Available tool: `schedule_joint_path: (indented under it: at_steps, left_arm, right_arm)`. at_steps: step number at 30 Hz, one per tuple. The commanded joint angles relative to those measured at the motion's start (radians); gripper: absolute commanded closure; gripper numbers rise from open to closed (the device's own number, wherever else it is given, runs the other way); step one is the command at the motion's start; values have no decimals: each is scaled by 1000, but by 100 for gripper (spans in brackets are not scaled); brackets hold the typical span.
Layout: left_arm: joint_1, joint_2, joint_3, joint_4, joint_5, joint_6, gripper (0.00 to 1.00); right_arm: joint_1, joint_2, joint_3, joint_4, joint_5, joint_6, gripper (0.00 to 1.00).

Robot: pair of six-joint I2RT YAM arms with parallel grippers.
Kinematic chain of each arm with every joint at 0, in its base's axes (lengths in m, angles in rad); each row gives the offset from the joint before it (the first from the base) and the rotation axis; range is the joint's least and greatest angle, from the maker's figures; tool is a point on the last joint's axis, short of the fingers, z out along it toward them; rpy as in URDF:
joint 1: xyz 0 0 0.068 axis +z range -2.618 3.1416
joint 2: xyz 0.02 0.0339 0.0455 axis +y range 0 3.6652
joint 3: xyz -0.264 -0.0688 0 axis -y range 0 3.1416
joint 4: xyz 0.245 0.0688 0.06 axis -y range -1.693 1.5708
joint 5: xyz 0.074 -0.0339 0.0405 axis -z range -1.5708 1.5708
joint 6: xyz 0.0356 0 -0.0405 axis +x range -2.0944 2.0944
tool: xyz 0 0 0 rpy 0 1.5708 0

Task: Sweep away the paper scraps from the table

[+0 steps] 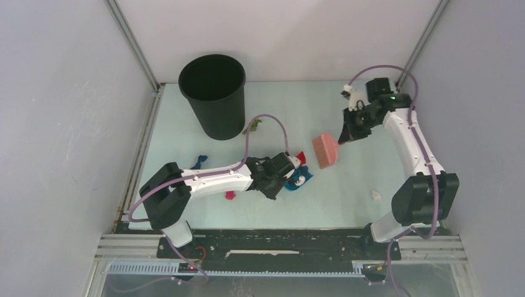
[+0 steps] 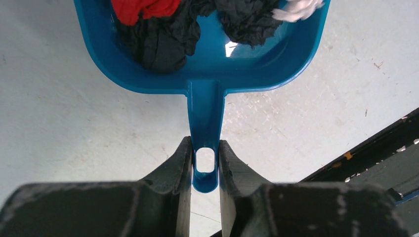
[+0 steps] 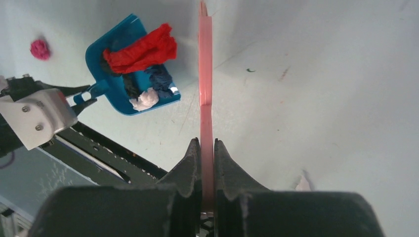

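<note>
My left gripper (image 1: 282,179) (image 2: 205,148) is shut on the handle of the blue dustpan (image 1: 298,179) (image 2: 205,74), which lies on the table (image 1: 297,105). The pan holds a red scrap (image 2: 141,7) (image 3: 141,49), black scraps (image 2: 163,39) and a white scrap (image 2: 296,7). My right gripper (image 1: 347,133) (image 3: 206,143) is shut on the handle of the pink brush (image 1: 326,150) (image 3: 205,74), whose head hangs just right of the pan. Loose on the table lie a magenta scrap (image 1: 230,195) (image 3: 40,48), a dark blue scrap (image 1: 199,162), a green scrap (image 1: 252,128) and a white scrap (image 1: 375,195).
A tall black bin (image 1: 213,93) stands at the back left of the table. Metal rails edge the table, and a black base plate (image 1: 278,244) runs along the near side.
</note>
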Motion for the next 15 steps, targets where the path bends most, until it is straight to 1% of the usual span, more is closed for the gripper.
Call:
schedule_joint_path:
  at_steps: [1, 4, 10, 13, 15]
  left_arm:
    - [-2, -73, 16, 45, -36, 9, 100]
    - [5, -88, 61, 0, -38, 3, 100]
    - [31, -113, 163, -97, -40, 5, 100]
    - [73, -139, 201, -124, -6, -2, 100]
    - [107, -157, 226, -143, -8, -8, 100]
  right_arm:
    - [-142, -73, 12, -9, -105, 30, 100]
    - [-199, -106, -99, 40, -184, 55, 100]
    - [-234, -150, -258, 138, -242, 84, 100]
    - [-240, -143, -301, 167, -342, 74, 100]
    - [-240, -125, -327, 181, -410, 59, 100]
